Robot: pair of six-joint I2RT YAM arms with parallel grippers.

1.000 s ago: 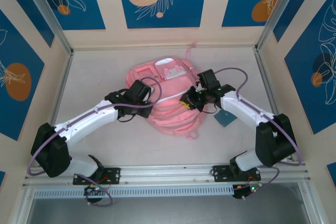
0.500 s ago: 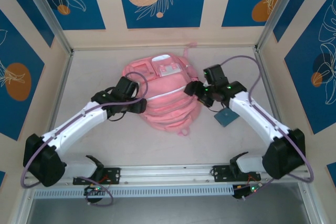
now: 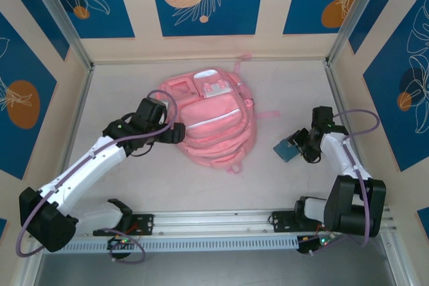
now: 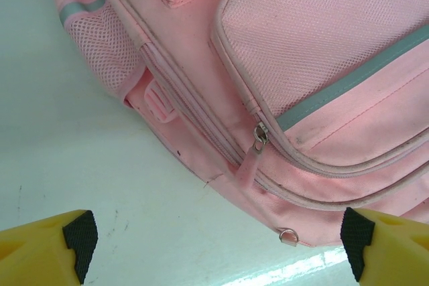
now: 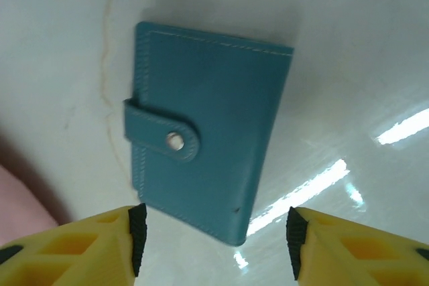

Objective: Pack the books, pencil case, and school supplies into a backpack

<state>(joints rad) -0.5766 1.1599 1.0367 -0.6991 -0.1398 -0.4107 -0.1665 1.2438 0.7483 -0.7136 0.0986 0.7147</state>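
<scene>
My left gripper [image 4: 218,236] stands wide open and empty, with the pink backpack [image 4: 322,51] just ahead of its jaws and a zip pull [image 4: 257,140] between them. My right gripper [image 5: 214,239] is parted too, holding nothing. A teal wallet [image 5: 208,145] lies flat ahead, between its jaws.

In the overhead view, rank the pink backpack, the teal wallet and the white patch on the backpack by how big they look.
Largest: the pink fabric backpack, by far.
Then the teal snap-flap wallet and the white patch. These two look about alike, so they are left unranked.
</scene>
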